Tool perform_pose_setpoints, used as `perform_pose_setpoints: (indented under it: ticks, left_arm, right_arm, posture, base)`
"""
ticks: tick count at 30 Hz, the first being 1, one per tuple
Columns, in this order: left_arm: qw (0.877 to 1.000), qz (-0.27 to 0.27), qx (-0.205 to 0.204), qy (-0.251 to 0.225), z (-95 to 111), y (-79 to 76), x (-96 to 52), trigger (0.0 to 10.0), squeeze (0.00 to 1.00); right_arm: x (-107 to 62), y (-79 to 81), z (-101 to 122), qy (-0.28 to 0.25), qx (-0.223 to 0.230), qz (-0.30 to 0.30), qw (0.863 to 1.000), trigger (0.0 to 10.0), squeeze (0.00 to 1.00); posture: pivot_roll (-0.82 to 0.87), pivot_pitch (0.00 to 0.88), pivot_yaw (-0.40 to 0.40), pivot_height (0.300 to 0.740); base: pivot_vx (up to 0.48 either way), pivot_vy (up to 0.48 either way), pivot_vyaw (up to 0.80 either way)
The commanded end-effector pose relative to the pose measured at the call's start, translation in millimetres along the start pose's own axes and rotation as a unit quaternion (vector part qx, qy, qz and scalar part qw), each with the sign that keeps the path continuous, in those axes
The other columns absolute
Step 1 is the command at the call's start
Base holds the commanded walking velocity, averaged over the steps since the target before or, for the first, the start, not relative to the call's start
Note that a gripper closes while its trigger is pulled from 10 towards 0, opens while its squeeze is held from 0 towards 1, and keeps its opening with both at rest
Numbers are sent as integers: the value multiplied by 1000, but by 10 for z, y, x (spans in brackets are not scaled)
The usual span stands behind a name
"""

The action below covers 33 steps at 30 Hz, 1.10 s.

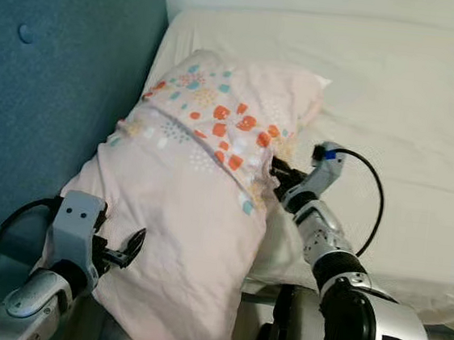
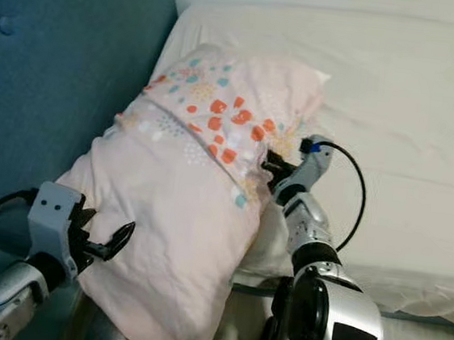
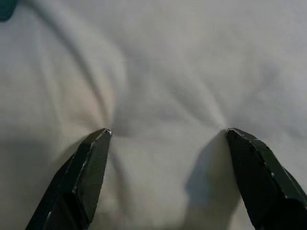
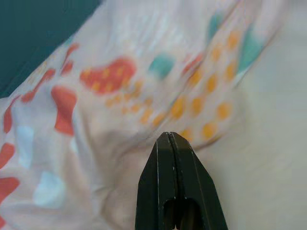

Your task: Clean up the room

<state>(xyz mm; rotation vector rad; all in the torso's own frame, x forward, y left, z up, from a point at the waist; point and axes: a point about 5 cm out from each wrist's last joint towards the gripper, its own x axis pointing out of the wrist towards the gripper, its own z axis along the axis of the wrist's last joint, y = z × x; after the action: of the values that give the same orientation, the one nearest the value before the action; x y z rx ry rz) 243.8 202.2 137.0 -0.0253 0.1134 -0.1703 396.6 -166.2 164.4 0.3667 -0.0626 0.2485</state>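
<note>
Pink pillow [image 1: 191, 207] on bed [image 1: 411, 116]; left tool [image 3: 168, 139] spread, right tool [image 4: 171, 143] pressed together.

Pale pink pillow [image 1: 194, 215] with orange, teal and white flower print across upper half. Lay long, running from 1 o'clock down to 7 o'clock, on cream bed [image 1: 413, 100] beside teal headboard [image 1: 50, 78] at 9 o'clock. Lower end overhung bed edge. Fabric rumpled, creased.
</note>
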Motion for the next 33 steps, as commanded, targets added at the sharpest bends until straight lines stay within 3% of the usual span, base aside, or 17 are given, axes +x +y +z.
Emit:
perform_pose_setpoints:
  ticks: [1, 2, 3, 5, 12, 21, 26, 33]
  left_arm:
    - [999, 28, -23, 18, -133, 102, -15, 10000, 0]
    - [998, 43, -48, 16, -154, 189, 34, 10000, 0]
    - [998, 43, -48, 16, -154, 189, 34, 10000, 0]
    - [998, 45, -36, 15, -162, 233, 87, 10000, 0]
    - [999, 46, 3, 23, -218, 170, 192, 10000, 0]
    - [997, 74, 2, 16, -287, 152, 257, 10000, 0]
    - [998, 64, 19, 17, -376, 71, 273, 10000, 0]
    - [998, 55, 25, 14, -411, -31, 307, 10000, 0]
  right_arm:
    - [-65, -86, -27, 1, -33, -13, 999, 10000, 0]
    - [-129, -206, 5, -1, -99, -46, 994, 10000, 0]
    - [-129, -206, 5, -1, -99, -46, 994, 10000, 0]
    - [-202, -237, -56, 2, -149, -49, 988, 10000, 0]
    - [-294, -84, -418, 48, -169, -28, 984, 10000, 0]
    - [-434, 45, -729, 74, -179, -26, 981, 10000, 0]
    - [-574, 168, -990, 105, -181, 9, 978, 10000, 0]
    - [-602, 182, -1014, 103, -166, 3, 981, 10000, 0]
  posture:
    - [161, 268, 6, 556]
    - [136, 254, 3, 556]
    - [136, 254, 3, 556]
    - [109, 233, 1, 556]
    - [86, 205, 0, 556]
    - [71, 182, -2, 556]
    - [64, 163, -6, 556]
    - [59, 150, -9, 586]
  base:
    - [0, 0, 0]
    - [0, 0, 0]
    - [0, 0, 0]
    - [0, 0, 0]
    - [0, 0, 0]
    - [0, 0, 0]
    - [0, 0, 0]
    - [0, 0, 0]
